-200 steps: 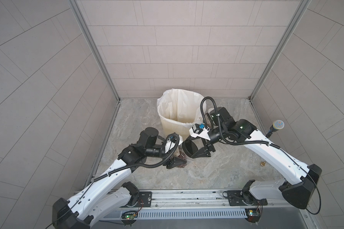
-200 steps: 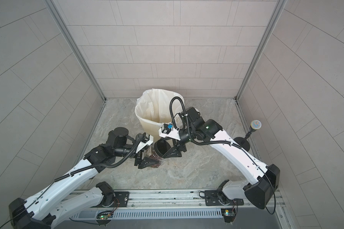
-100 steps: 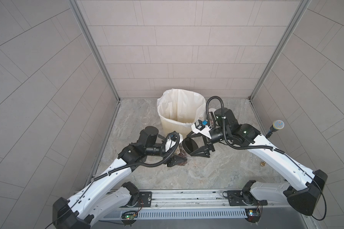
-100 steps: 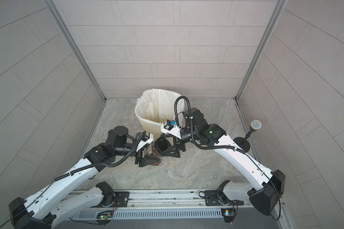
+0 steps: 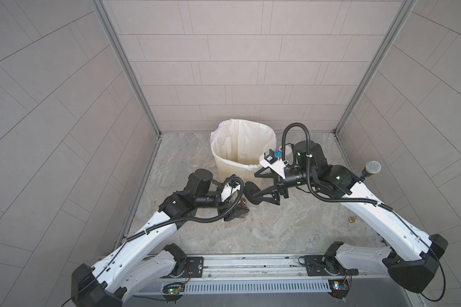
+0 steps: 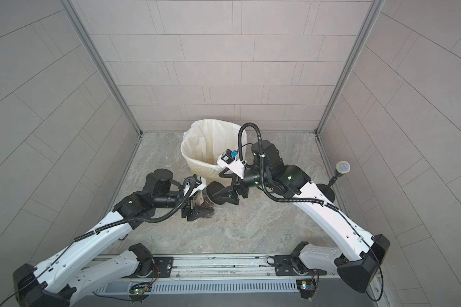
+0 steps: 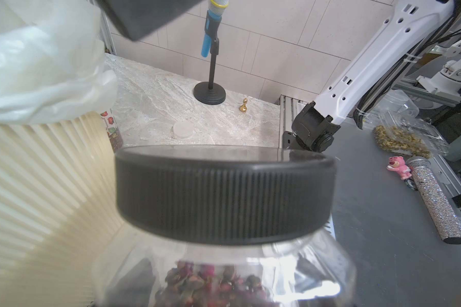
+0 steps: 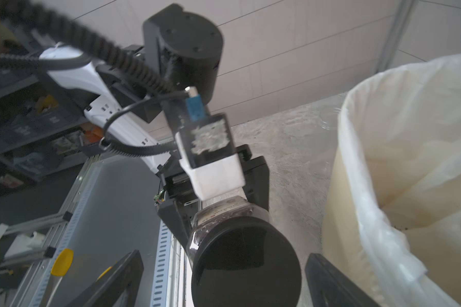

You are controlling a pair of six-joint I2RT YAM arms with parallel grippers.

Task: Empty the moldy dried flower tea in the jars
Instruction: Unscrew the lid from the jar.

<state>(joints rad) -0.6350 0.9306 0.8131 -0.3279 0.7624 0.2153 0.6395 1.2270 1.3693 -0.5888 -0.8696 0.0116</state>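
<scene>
Plenty of moldy dried flower tea (image 7: 210, 288) is lying in the black-lidded jar (image 7: 224, 265), which my left gripper (image 6: 198, 208) is clamping round its clear body. The jar is leaning, its long axis pointing lid-first at my right gripper (image 5: 253, 186), so that arm is sitting nearer the black lid (image 8: 246, 261). Those right jaws are standing spread, one on each side of the lid and touching neither edge; closing and twisting is, I judge, what is coming. The cream bin (image 5: 232, 166) is waiting just beside us, looking nearly bare inside. A small labelled jar (image 7: 111, 127) is peeking from behind it, holding reddish buds.
</scene>
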